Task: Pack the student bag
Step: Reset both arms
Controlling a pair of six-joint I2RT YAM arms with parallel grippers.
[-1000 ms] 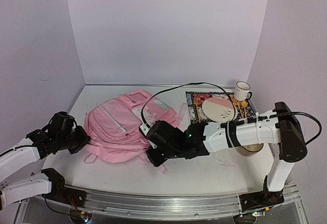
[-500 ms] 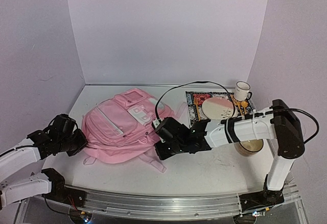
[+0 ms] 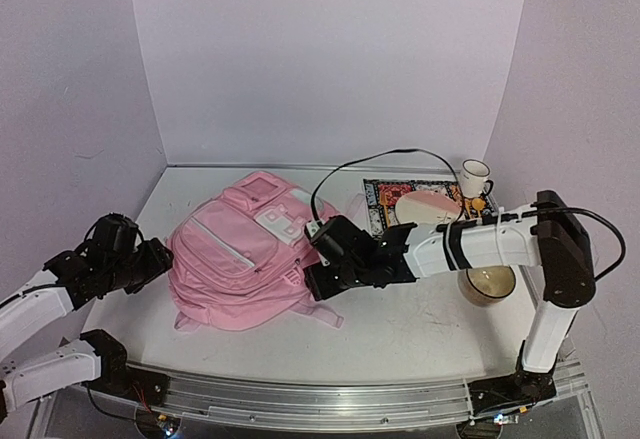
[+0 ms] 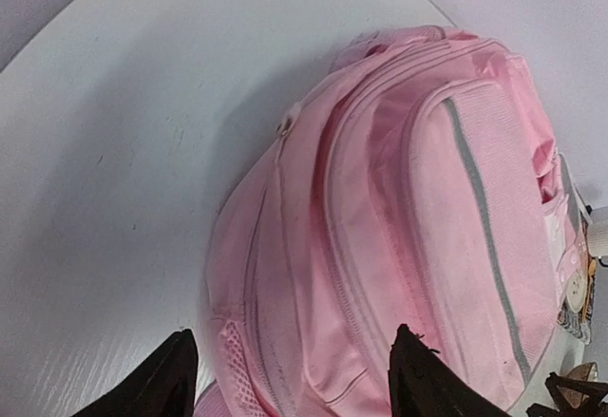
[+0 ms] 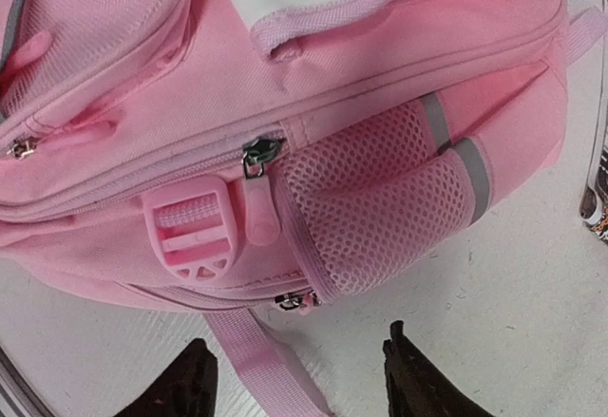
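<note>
Shows the student bag slumped front-up on the white counter, left of centre, between the two arms, with zipped pockets and pale patches facing the ceiling. Puts the left fingers just beside the bag's left end, spread apart and gripping nothing, the pink fabric filling the gap beyond the two dark tips; cannot tell whether either tip touches it. Puts the right fingers at the bag's right side, likewise parted and empty, hanging over bare counter with a loose pink strap running just beside one tip. Picks out, from the right wrist view, a pink mesh side pocket crossed by a grey band, a pink plastic buckle and a metal zip pull on the closed zip above it. Leaves to the right, close beside the bag, a patterned mat carrying a pink-and-white plate – a white mug behind it near the wall, and a tan round container under the right arm
</note>
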